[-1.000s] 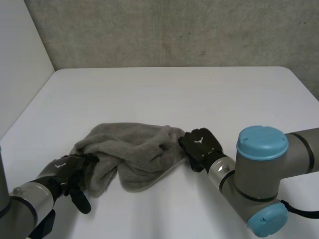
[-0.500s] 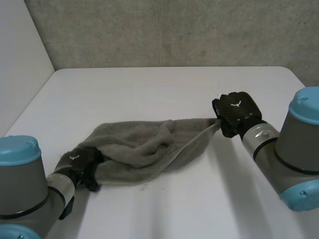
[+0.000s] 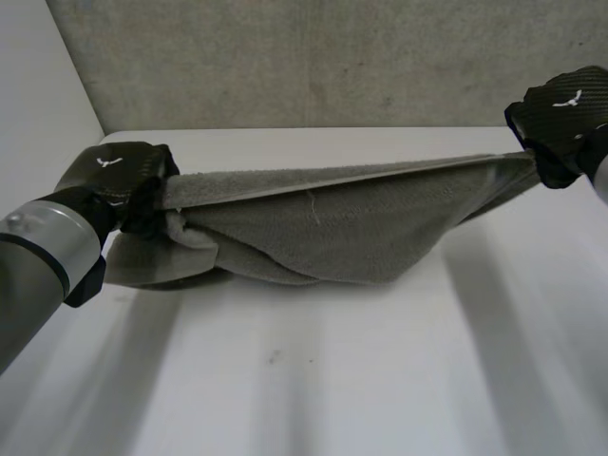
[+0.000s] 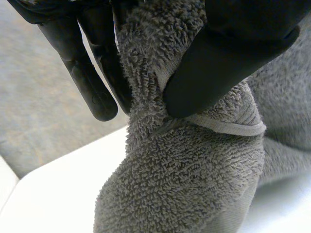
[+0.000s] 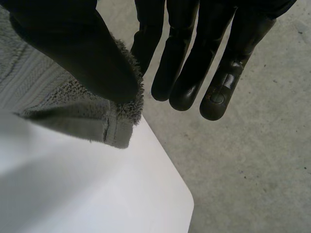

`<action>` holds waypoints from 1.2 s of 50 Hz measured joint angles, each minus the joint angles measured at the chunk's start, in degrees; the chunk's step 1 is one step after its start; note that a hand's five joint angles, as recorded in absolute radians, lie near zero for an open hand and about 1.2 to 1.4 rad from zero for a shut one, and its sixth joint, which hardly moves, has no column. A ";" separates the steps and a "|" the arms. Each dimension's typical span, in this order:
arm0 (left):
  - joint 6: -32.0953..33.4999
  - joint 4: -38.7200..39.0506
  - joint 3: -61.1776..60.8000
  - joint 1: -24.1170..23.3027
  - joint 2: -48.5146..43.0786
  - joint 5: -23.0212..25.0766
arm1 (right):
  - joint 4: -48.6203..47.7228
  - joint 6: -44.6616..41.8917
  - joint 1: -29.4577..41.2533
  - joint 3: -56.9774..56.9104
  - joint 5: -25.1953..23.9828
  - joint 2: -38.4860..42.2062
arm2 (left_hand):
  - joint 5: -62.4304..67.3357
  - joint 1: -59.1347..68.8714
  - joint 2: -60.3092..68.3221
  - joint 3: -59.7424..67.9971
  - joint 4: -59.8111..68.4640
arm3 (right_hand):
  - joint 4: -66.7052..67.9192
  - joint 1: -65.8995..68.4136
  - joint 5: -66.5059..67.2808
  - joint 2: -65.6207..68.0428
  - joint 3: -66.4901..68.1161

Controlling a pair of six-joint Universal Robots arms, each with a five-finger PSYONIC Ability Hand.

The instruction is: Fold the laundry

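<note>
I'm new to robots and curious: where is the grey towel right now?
In the head view the grey towel is stretched over the white table, its left end pinched by the left hand and its right end by the right hand.

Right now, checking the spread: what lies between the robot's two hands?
In the head view, the grey towel spans from the left hand to the right hand, its middle sagging over the table.

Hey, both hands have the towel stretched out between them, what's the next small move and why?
Probably lower the left hand and right hand together, laying the towel flat on the table. Each hand pinches an end and the top edge is taut, but the cloth sags in bunched layers, so it likely needs spreading before a fold.
</note>
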 measured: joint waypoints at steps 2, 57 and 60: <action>2.87 -2.60 1.89 0.01 -2.09 1.17 | 1.86 -0.24 -0.24 -0.34 -0.24 -0.16 | 0.00 0.00 0.05 0.03 0.02 | 0.00 0.00 0.01 0.00 0.00; 16.06 23.98 -1.78 5.33 -29.69 7.84 | -30.82 5.74 1.48 25.16 -3.49 13.10 | -16.53 -14.37 -17.82 -17.55 -18.05 | 0.22 0.47 0.56 0.19 0.43; 19.12 23.50 -3.15 6.05 -29.27 7.74 | -30.92 5.69 0.98 26.09 -3.43 13.45 | -25.85 -23.92 -26.96 -26.68 -27.25 | 0.22 0.48 0.58 0.19 0.43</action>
